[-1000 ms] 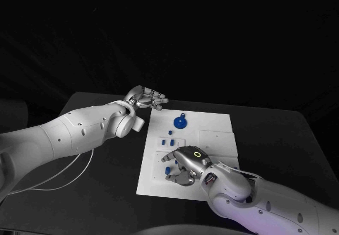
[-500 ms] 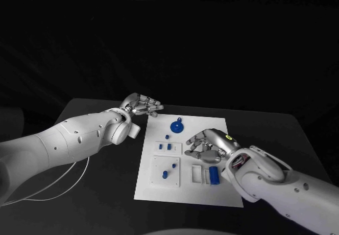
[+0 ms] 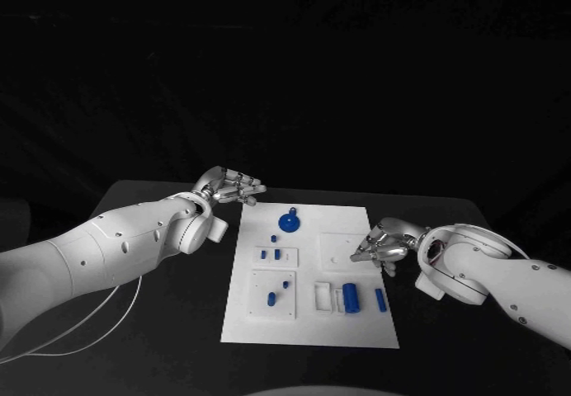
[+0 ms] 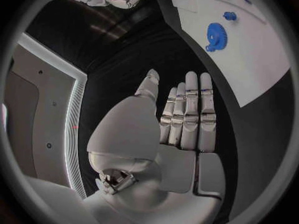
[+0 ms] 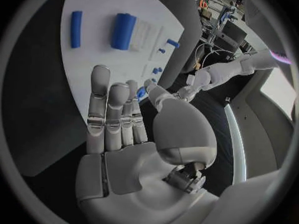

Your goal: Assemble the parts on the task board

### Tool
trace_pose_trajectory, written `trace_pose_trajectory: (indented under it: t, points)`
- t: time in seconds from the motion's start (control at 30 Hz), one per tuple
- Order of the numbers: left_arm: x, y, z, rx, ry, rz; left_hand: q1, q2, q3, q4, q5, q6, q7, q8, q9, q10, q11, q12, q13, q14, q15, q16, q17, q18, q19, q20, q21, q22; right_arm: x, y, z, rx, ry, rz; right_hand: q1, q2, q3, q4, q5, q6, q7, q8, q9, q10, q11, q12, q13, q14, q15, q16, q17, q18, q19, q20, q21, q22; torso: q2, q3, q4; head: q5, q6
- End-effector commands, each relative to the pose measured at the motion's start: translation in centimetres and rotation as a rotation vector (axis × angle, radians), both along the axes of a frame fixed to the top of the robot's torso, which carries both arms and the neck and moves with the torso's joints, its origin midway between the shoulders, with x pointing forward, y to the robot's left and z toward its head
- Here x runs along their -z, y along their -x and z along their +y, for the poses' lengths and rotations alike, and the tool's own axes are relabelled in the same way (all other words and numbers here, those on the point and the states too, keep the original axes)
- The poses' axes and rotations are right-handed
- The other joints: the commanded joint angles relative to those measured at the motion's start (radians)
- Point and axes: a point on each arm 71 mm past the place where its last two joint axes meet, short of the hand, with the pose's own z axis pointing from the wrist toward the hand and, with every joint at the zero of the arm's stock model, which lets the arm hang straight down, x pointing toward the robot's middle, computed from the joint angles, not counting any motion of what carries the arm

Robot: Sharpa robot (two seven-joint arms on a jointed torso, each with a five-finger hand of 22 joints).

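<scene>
Lying lengthwise away from the robot on the black table [image 3: 143, 330], the white task board [image 3: 312, 322] sits between both arms. The right robot hand [image 3: 383, 244] hovers at the board's right edge, fingers straight and together, empty. Nearest it, toward the robot, lie a thick blue cylinder [image 3: 351, 295] and a thin blue peg [image 3: 381, 299], long axes running along the board. The left robot hand [image 3: 234, 185], flat and empty, sits off the far left corner by the blue gear [image 3: 288, 221], so the right one looks better placed.
</scene>
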Motion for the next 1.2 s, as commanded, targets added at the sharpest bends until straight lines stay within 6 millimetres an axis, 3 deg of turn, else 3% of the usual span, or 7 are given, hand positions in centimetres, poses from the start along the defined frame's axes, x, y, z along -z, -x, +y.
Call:
trace_pose_trajectory:
  t: [0.03, 0.07, 0.27, 0.53, 0.73, 0.97, 1.2]
  points:
    - [0.4, 0.3, -0.4, -0.003, 0.027, 0.014, -0.01, 0.003, -0.004, 0.002, -0.005, -0.008, -0.001, -0.002, 0.001, 0.009, -0.003, -0.002, 0.001, -0.003, -0.003, -0.002, -0.002, -0.008, 0.004, 0.002, 0.003, -0.001, 1.5, 0.7, -0.7, 0.031, 0.1, 0.223, -0.019, 0.004, 0.049, -0.009, -0.039, -0.005, -0.001, -0.001, 0.029, 0.0, -0.002, 0.019, 0.066, -0.003, -0.003, 0.005, 0.029, -0.004, 0.039, -0.004, 0.011, 0.008, -0.029, -0.0014, 0.002, -0.009, -0.008]
    - [0.6, 0.4, -0.4, -0.005, 0.029, 0.02, -0.012, 0.004, -0.004, 0.001, -0.005, -0.008, -0.001, -0.002, 0.001, 0.009, -0.003, -0.002, 0.001, -0.002, -0.002, -0.01, -0.005, -0.007, 0.004, 0.003, 0.003, -0.002, 1.7, 0.7, -0.9, 0.046, 0.119, 0.24, -0.045, -0.019, 0.089, -0.004, -0.032, -0.008, 0.002, -0.002, 0.042, 0.007, 0.0, 0.047, 0.116, -0.004, -0.002, 0.005, 0.044, -0.004, 0.039, -0.004, 0.019, 0.015, -0.031, -0.0015, 0.0024, -0.01, -0.01]
    - [1.8, 0.9, -0.2, -0.028, 0.042, 0.051, -0.017, 0.007, -0.007, -0.01, -0.006, -0.013, 0.001, -0.002, 0.001, 0.014, -0.001, -0.002, 0.001, 0.003, 0.009, -0.101, -0.027, -0.005, -0.014, 0.013, -0.004, -0.017, 3.1, 1.2, -1.1, 0.098, 0.191, 0.306, -0.084, -0.062, 0.085, 0.045, -0.043, -0.025, 0.007, -0.002, 0.071, 0.026, 0.006, 0.102, 0.222, 0.005, 0.002, 0.056, 0.134, 0.0, 0.041, 0.0, 0.073, 0.054, -0.058, -0.0043, 0.0038, -0.021, -0.029]
    - [3.1, 1.5, 0.0, -0.038, 0.077, 0.089, -0.029, 0.01, -0.014, -0.015, -0.009, -0.022, 0.004, -0.002, 0.001, 0.012, 0.004, -0.002, 0.001, -0.012, 0.028, -0.194, -0.045, 0.0, -0.048, 0.033, -0.004, -0.061, 5.2, 2.0, -0.1, 0.128, 0.218, 0.335, -0.11, -0.096, 0.086, 0.096, -0.047, -0.033, 0.009, -0.002, 0.091, 0.052, 0.006, 0.179, 0.314, 0.015, 0.002, 0.103, 0.206, 0.0, 0.045, -0.001, 0.137, 0.102, -0.088, -0.0102, 0.0059, -0.033, -0.061]
    - [3.5, 1.8, -0.3, -0.017, 0.102, 0.108, -0.04, 0.011, -0.015, -0.019, -0.007, -0.041, 0.011, -0.002, 0.001, -0.007, 0.013, -0.002, 0.001, -0.054, 0.043, -0.197, -0.063, 0.008, -0.067, 0.048, -0.006, -0.095, 6.4, 2.3, 0.7, 0.147, 0.212, 0.325, -0.114, -0.11, 0.093, 0.114, -0.045, -0.032, 0.008, -0.002, 0.123, 0.062, 0.007, 0.249, 0.38, 0.016, 0.002, 0.131, 0.246, 0.002, 0.043, 0.0, 0.176, 0.137, -0.094, -0.0121, 0.0112, -0.038, -0.075]
    - [3.7, 2.0, -0.4, -0.01, 0.11, 0.113, -0.066, -0.009, 0.0, -0.01, -0.013, -0.055, 0.017, -0.002, 0.001, -0.028, 0.024, -0.002, 0.001, -0.131, 0.071, -0.198, -0.131, 0.03, -0.094, 0.08, -0.005, -0.182, 8.2, 3.1, 1.7, 0.132, 0.225, 0.362, -0.137, -0.14, 0.077, 0.136, -0.048, -0.059, 0.013, -0.003, 0.123, 0.06, 0.01, 0.253, 0.391, 0.017, 0.003, 0.135, 0.255, 0.002, 0.042, 0.0, 0.182, 0.145, -0.092, -0.0128, 0.0127, -0.039, -0.089]
    - [3.7, 2.0, -0.4, -0.007, 0.113, 0.112, -0.075, -0.017, 0.009, -0.004, -0.016, -0.056, 0.017, -0.002, 0.001, -0.03, 0.025, -0.002, 0.001, -0.132, 0.072, -0.199, -0.13, 0.032, -0.084, 0.082, -0.004, -0.232, 9.7, 3.6, 2.2, 0.129, 0.238, 0.375, -0.119, -0.145, 0.028, 0.181, -0.048, -0.076, 0.017, -0.002, 0.126, 0.057, 0.013, 0.249, 0.403, 0.017, 0.005, 0.13, 0.264, 0.004, 0.041, 0.002, 0.178, 0.155, -0.09, -0.0118, 0.0139, -0.038, -0.095]
